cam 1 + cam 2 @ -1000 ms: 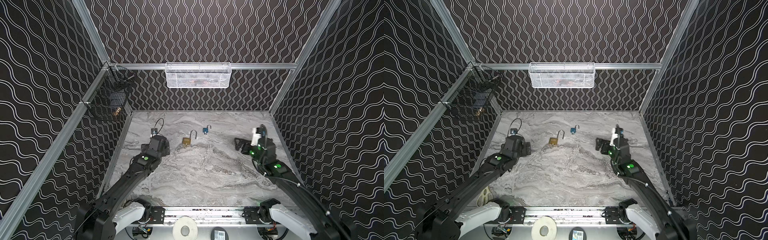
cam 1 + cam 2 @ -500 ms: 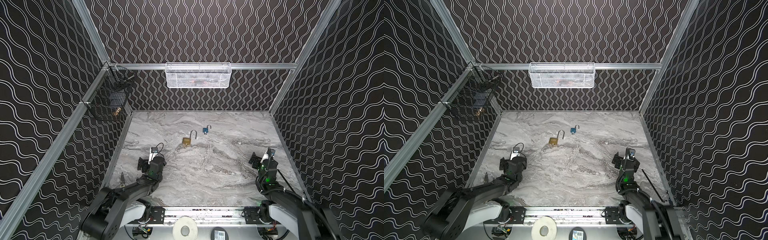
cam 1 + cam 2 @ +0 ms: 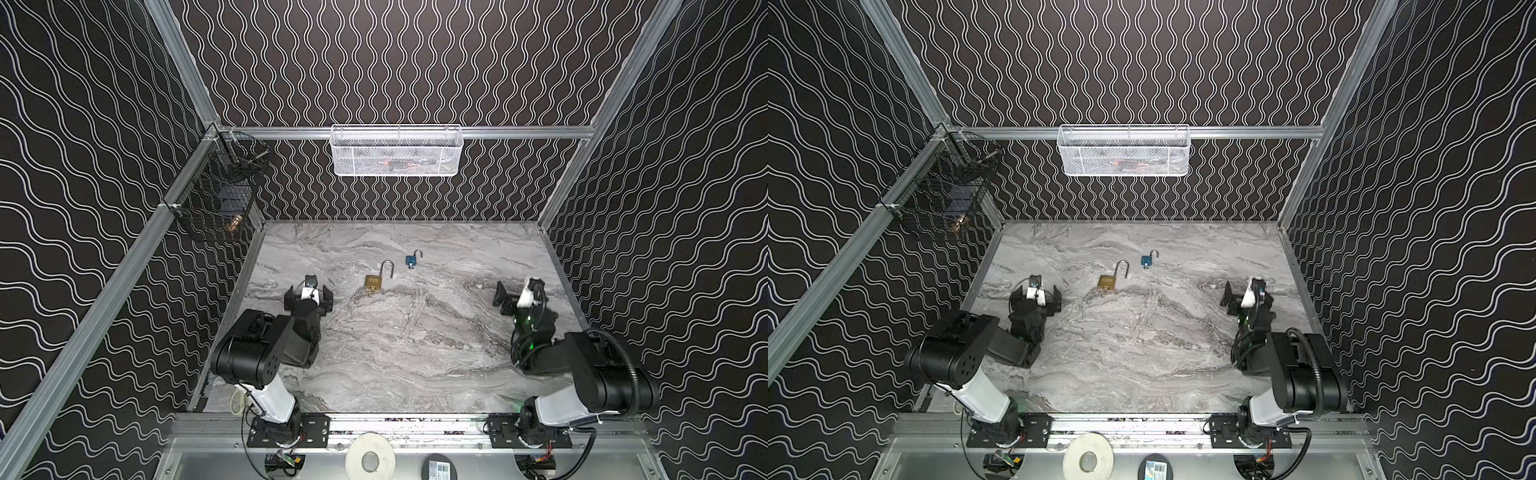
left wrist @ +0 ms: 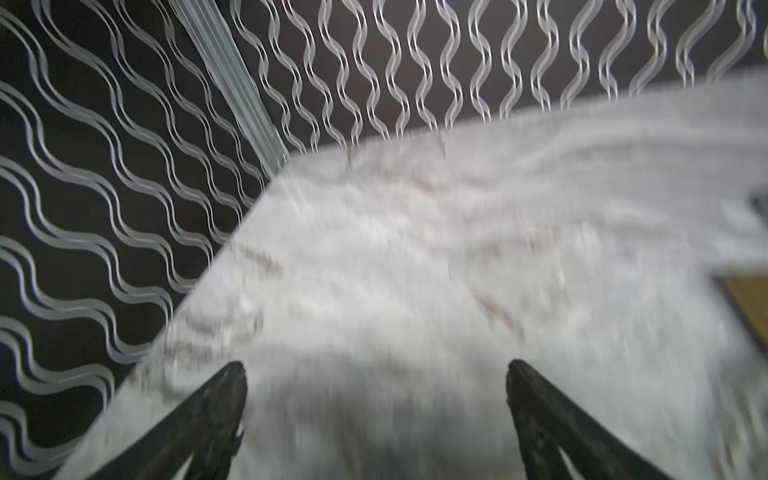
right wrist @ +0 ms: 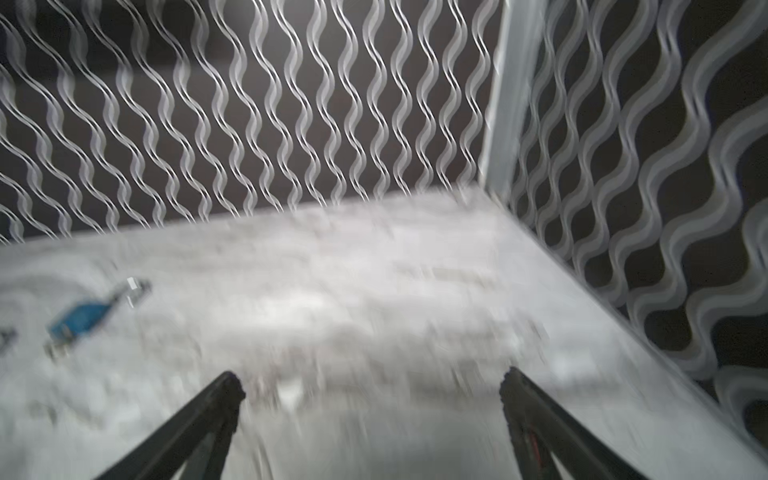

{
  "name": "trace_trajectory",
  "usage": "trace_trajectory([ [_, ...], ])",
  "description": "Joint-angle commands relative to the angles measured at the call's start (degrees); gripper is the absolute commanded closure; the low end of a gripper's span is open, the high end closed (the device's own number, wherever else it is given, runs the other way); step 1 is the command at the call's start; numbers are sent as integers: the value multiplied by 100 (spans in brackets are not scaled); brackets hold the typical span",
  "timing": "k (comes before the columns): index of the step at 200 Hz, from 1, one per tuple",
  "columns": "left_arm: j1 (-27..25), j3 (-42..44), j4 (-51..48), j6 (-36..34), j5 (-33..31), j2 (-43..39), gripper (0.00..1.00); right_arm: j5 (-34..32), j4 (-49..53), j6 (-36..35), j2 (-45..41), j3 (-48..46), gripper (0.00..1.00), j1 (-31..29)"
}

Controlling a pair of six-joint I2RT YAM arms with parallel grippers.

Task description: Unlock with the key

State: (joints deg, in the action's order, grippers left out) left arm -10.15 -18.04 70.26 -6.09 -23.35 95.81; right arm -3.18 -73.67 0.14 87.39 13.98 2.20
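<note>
I am pulling both arms back — left hand and right hand are hanging wide apart, empty. The gold padlock is lying on the table, shackle open — unlocking seems done.

My left gripper and right gripper hang low over the table, both with jaws spread and holding nothing. Between them, farther back, lie a brass padlock and a blue padlock.
</note>
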Motion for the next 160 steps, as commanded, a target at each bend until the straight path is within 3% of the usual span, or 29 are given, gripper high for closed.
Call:
trace_trajectory([
  [1, 76, -72, -571, 166, 236, -38, 1, -339, 115, 97, 98, -97, 1, 54],
  [18, 75, -85, -684, 178, 238, -60, 1, -822, 458, 282, 57, 23, 1, 53],
  [160, 75, -86, -559, 139, 235, -9, 1, -630, 551, 159, 113, 120, 1, 18],
])
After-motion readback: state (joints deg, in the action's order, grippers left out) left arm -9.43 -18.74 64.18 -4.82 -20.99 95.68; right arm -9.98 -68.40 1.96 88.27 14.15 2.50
